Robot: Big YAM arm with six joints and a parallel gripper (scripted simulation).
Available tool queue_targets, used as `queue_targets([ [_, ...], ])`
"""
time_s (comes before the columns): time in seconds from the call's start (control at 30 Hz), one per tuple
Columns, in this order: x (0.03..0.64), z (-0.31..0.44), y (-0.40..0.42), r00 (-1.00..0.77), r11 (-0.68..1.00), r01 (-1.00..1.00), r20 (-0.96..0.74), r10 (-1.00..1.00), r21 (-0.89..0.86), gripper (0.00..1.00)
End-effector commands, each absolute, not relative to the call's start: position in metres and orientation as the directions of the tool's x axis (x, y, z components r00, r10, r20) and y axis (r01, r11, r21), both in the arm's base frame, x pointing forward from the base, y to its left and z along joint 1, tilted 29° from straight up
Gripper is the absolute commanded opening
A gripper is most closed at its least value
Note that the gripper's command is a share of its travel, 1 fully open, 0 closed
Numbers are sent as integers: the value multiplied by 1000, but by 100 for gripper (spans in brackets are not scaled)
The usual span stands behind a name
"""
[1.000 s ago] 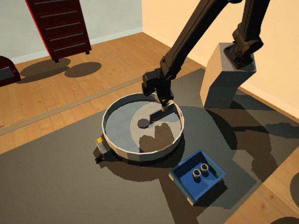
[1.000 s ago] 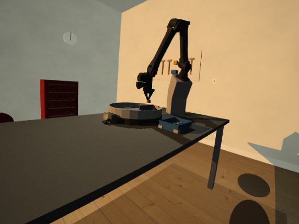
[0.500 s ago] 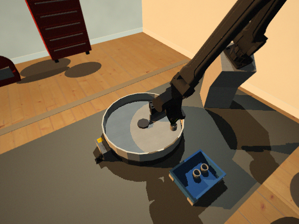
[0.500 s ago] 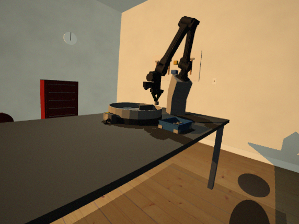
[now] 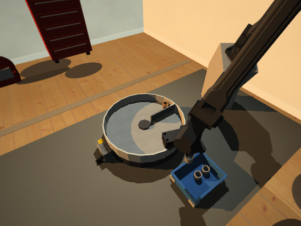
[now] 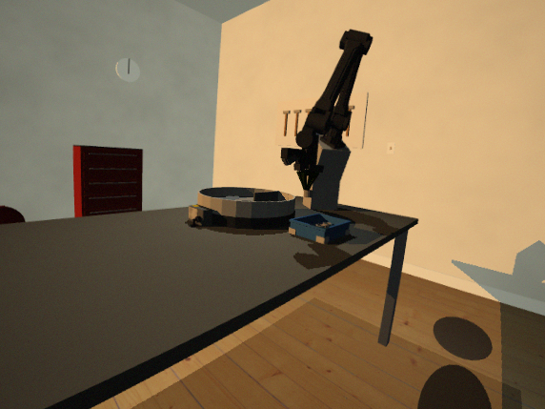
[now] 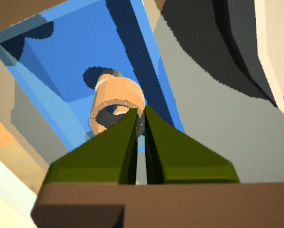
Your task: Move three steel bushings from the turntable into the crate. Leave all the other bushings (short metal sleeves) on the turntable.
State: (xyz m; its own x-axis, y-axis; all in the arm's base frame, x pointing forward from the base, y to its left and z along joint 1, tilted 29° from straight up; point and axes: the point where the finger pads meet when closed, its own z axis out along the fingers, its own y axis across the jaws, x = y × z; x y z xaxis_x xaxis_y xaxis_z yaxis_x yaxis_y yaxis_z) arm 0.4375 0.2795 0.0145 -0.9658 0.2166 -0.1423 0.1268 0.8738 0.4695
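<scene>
My gripper (image 7: 141, 114) is shut on the wall of a steel bushing (image 7: 114, 100), a short pale metal sleeve, and holds it above the blue crate (image 5: 198, 176). In the top view the held bushing (image 5: 188, 158) hangs over the crate's rear edge, next to the turntable (image 5: 143, 127). Two steel bushings (image 5: 201, 172) stand upright side by side inside the crate. Orange bushings (image 5: 166, 104) lie at the far rim of the turntable, behind its dark divider wall. In the exterior view the gripper (image 6: 307, 188) hangs above the crate (image 6: 320, 228).
The arm's grey base block (image 5: 226, 74) stands behind the crate on the dark table. A small yellow-labelled box (image 5: 101, 146) sits at the turntable's left front. The table's edge (image 6: 362, 254) runs close to the crate. A red drawer cabinet (image 5: 56, 21) stands far off.
</scene>
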Motion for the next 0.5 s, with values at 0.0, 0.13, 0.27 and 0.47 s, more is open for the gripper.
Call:
queue_targets([
  [0.0,448,32,304,-958,861,172,-124,260,479,0],
  [0.13,449,37,321,-958,863,175,-119,260,475,0],
  [0.27,457,43,320,-953,858,189,-122,278,477,0],
  [0.47,456,45,324,-954,857,184,-124,275,481,0],
])
